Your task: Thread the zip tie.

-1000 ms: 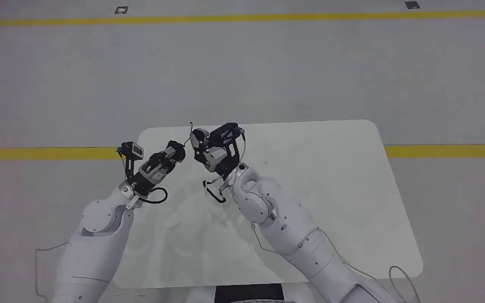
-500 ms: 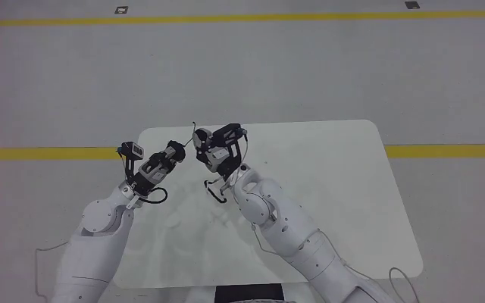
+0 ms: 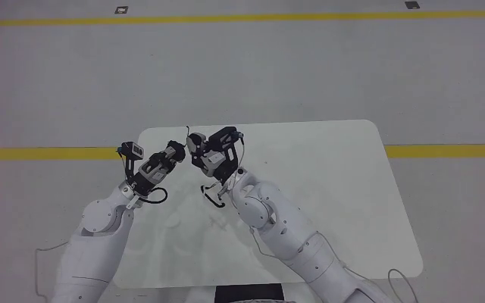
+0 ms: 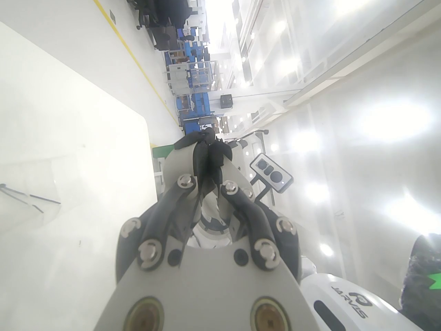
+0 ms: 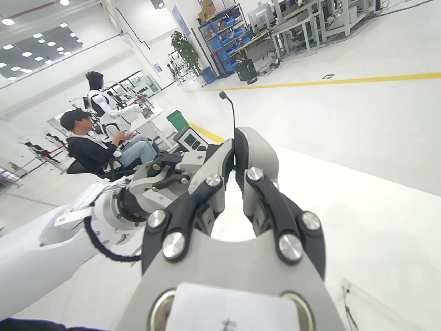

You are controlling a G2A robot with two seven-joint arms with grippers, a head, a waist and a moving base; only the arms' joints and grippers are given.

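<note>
**A:** Where is the zip tie (image 5: 234, 118)?

**B:** It is held in the air above the white counter (image 3: 341, 197), over the far corner on the robot's left. It is a thin black strap standing roughly upright out of the right hand (image 5: 235, 148), with its small head at the top end.

**A:** How does the right hand stand?

**B:** Its fingers are closed flat on the lower part of the strap. The two pads meet, and the strap comes out from between them.

**A:** And the left hand (image 4: 206, 146)?

**B:** It is also closed, with the pads pressed together. It is raised off the counter just beside the right hand, and the tips of the two hands point toward each other. Something dark is pinched at its tips. Whether that is the other end of the zip tie cannot be told.

**A:** What else lies on the counter?

**B:** A few thin dark strips (image 4: 31, 196) lie flat in what looks like a clear bag, well apart from both hands.
</note>
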